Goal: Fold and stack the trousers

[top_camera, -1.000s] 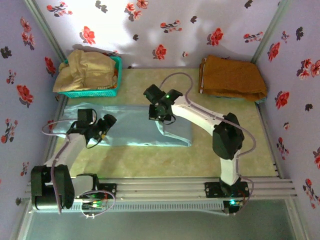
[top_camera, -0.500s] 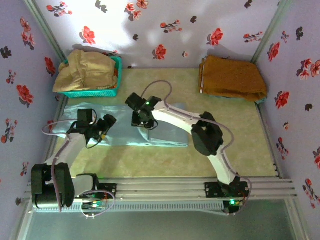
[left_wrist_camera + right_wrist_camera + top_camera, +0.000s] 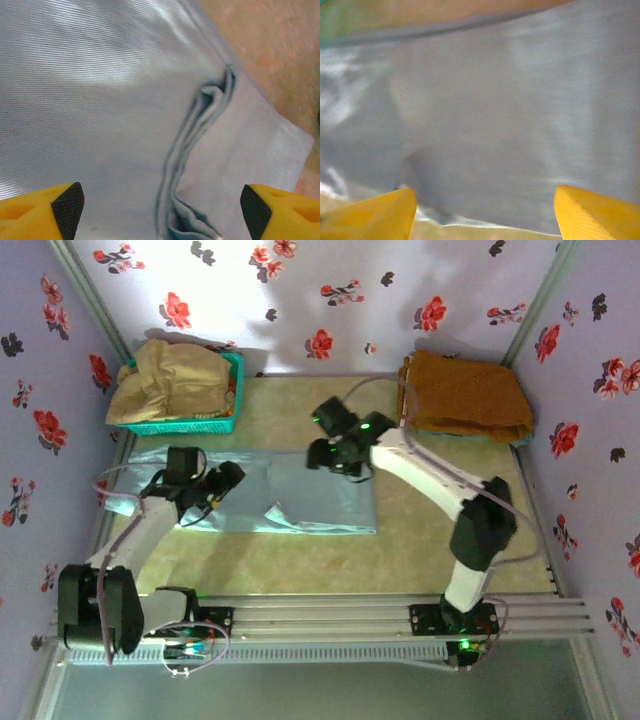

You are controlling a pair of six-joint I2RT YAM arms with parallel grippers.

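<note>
- Across the table point(image 3: 430, 540), from above, the trousers point(image 3: 310, 502) are seen spread as a long pale-blue band, with a rumple point(image 3: 275, 515) on the near edge.
- The left claw point(image 3: 228, 480) is placed over the band's left part, and the right claw point(image 3: 325, 455) at its far edge near the middle.
- A teal basket point(image 3: 200, 425) holding a beige garment point(image 3: 175, 375) is set at the far left, and an orange-brown garment point(image 3: 465, 395) at the far right.
- Through the left wrist camera, the fingertips point(image 3: 65, 205) are shown wide apart with nothing held. The rumple is seen ahead of them as a raised ridge of bunched cloth.
- Through the right wrist camera, the claw's tips are likewise seen apart and empty, over smooth fabric.
- The folding step is judged to be in hand: a lengthwise fold appears made, while the crosswise fold is not yet done.
- For the next move, the ridge would need to be flattened. One end of the band would then be pinched and carried over the other.
</note>
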